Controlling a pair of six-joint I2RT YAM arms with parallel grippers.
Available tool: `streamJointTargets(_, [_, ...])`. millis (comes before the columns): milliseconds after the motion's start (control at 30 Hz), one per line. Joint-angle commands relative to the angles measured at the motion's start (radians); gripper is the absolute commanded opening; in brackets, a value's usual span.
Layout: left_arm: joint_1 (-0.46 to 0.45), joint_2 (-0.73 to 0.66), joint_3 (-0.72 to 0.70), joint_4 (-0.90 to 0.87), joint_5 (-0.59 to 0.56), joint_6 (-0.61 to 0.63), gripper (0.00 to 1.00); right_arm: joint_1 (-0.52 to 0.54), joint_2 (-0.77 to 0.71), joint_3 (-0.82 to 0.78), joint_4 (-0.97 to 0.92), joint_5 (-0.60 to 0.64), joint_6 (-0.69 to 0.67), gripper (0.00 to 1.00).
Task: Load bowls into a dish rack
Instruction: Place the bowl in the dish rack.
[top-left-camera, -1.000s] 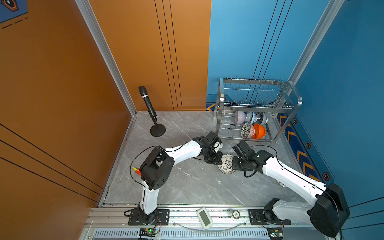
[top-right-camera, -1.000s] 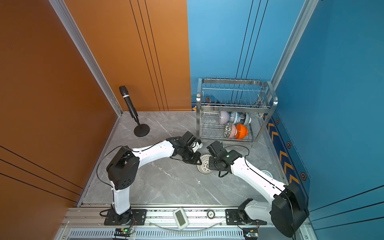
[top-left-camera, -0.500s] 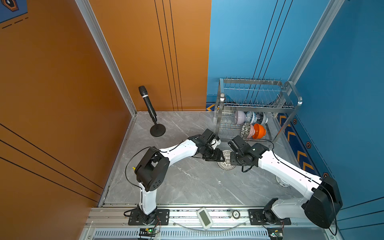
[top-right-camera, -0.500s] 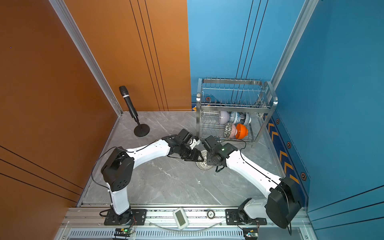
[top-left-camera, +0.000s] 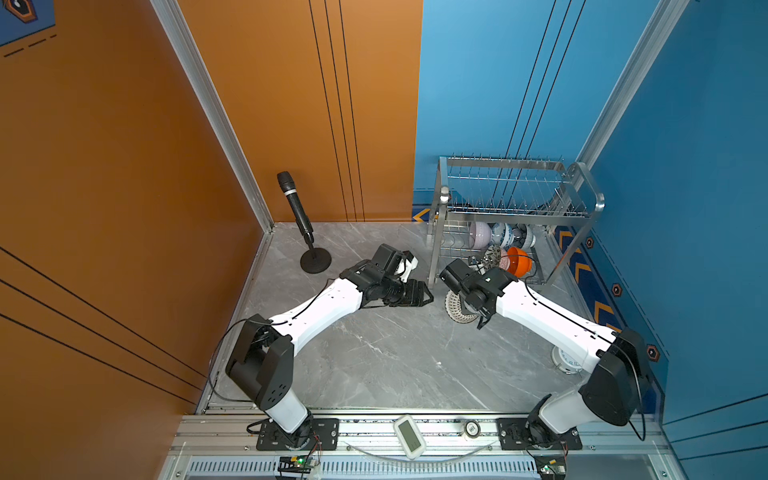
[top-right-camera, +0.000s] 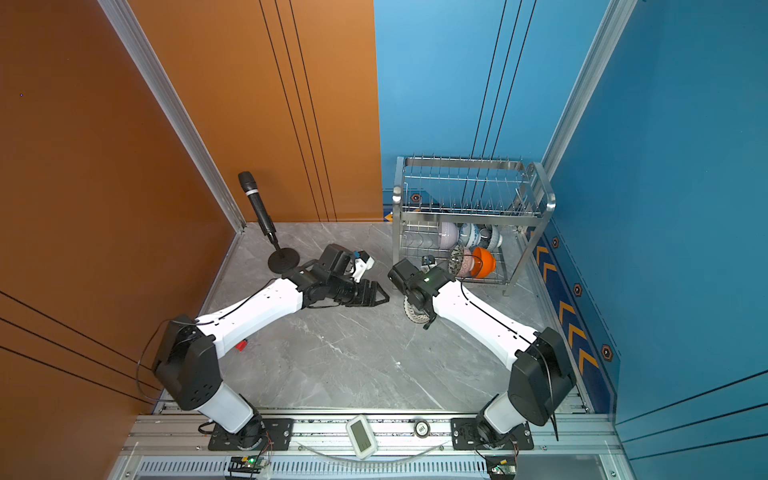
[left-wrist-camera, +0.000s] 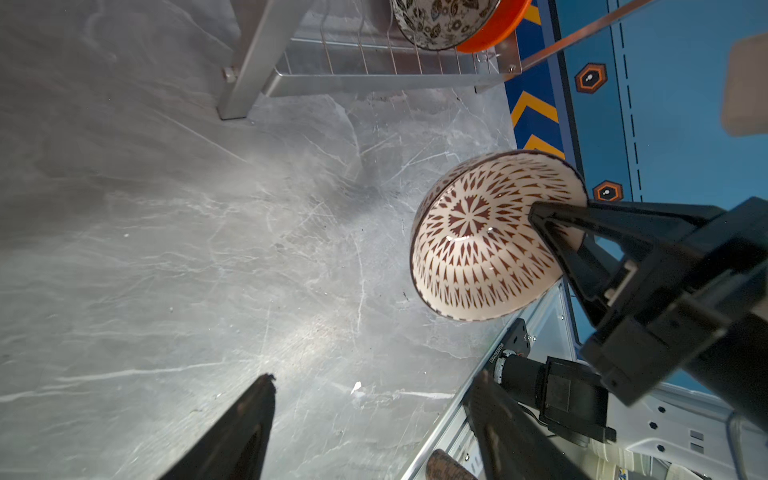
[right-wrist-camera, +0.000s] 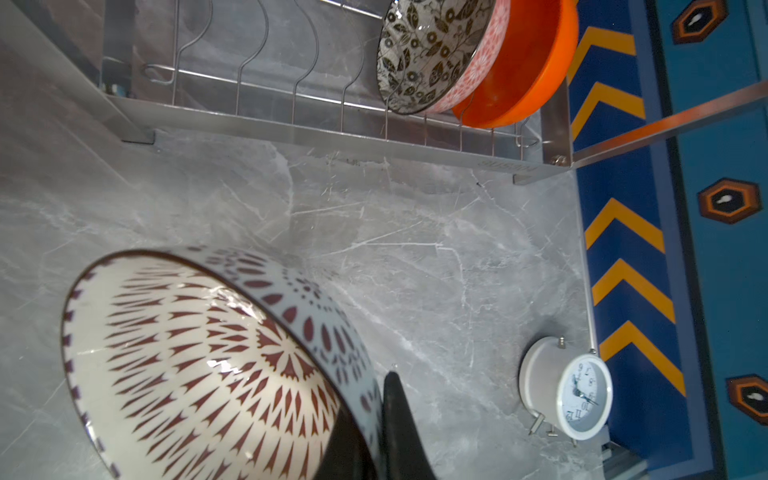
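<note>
In both top views the grey counter (top-left-camera: 374, 357) carries the dish rack (top-left-camera: 517, 215) at its far right corner. The upper wires half screen the bowls on the lower tier. Front row, right wrist view: the leaf bowl (right-wrist-camera: 428, 54) and the orange bowl (right-wrist-camera: 528, 62) stand on edge. The patterned white bowl (top-left-camera: 456, 311) is just before the rack, tilted, mostly hidden under the right arm; contact with the counter: cannot tell. The right hand (left-wrist-camera: 540, 216) is pinched on its rim, one finger inside. The left hand (left-wrist-camera: 374, 399) is spread wide and empty, near the bowl but apart from it.
</note>
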Motion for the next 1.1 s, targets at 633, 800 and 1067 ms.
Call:
streamJointTargets(633, [0.052, -0.111, -0.115, -0.025, -0.071, -0.025, 0.73, -0.295, -0.008, -0.053, 0.389, -0.295, -0.148, 0.0])
streamJointTargets(800, [0.052, -0.11, -0.115, -0.037, -0.074, -0.025, 0.72, -0.321, 0.052, -0.01, 0.398, -0.321, -0.173, 0.0])
streamJointTargets(1067, [0.053, -0.116, -0.118, -0.057, -0.085, -0.022, 0.72, -0.343, 0.143, 0.069, 0.398, -0.342, -0.21, 0.0])
